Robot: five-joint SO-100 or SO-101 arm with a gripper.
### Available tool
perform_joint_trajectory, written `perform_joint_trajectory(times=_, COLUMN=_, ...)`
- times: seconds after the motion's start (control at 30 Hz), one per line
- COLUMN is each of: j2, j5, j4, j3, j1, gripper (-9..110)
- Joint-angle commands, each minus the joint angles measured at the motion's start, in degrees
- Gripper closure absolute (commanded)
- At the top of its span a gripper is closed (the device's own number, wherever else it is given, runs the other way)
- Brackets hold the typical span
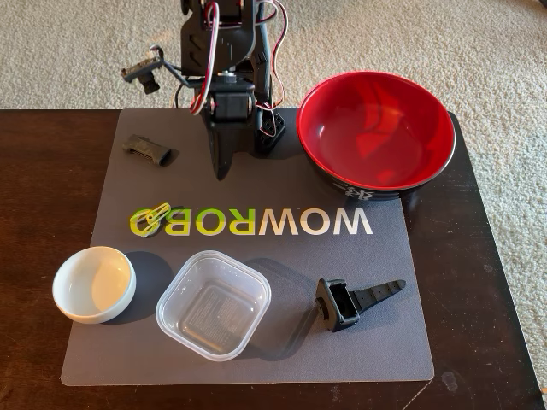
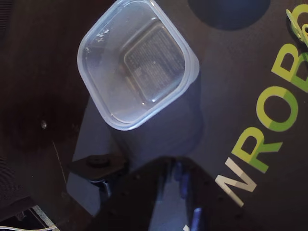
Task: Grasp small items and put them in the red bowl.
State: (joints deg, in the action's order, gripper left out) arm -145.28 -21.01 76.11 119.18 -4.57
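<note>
i see the red bowl (image 1: 376, 137) upright at the mat's far right, empty. farther from me stand the clear square tub (image 1: 214, 304), empty, and the white dish (image 1: 93, 284); two black clips (image 1: 149, 149) (image 1: 355, 301) and yellow-green paper clips (image 1: 149, 217) lie flat.

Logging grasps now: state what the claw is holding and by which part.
Nothing is held. The claw hangs over the mat with nothing between its fingers.

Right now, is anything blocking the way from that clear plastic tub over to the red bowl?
Nothing visible stands on the mat between the clear tub and the red bowl. The black clip piece lies to the tub's right in the fixed view, off the path.
</note>
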Motion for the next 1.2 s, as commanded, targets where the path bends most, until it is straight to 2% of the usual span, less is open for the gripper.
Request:
perform_joint_trajectory(times=0.0, j2=-1.76, j5=-2.64, j4=-0.09, j3=-0.09, j1=1.93, gripper=101)
perform_joint_trajectory(times=0.17, j2=0.18, j5=-15.03, j4=-0.97, j3=-0.53, j1=2.72, gripper=97)
perform_joint_trajectory(times=0.43, j2=17.14, j5=-12.39, j4=-6.42, j3=-7.29, j1=5.1, gripper=88)
perform_joint_trajectory(times=0.57, j2=28.74, j5=-11.25, j4=-8.7, j3=-14.33, j1=-0.35, gripper=86)
perform_joint_trajectory(times=0.63, j2=34.8, j5=-8.0, j4=-7.29, j3=-18.72, j1=-3.34, gripper=86)
perform_joint_trajectory(times=0.8, j2=37.88, j5=-1.05, j4=-6.5, j3=-15.56, j1=-8.09, gripper=86)
perform_joint_trajectory(times=1.17, j2=57.3, j5=-1.41, j4=-7.82, j3=-22.68, j1=-8.79, gripper=85)
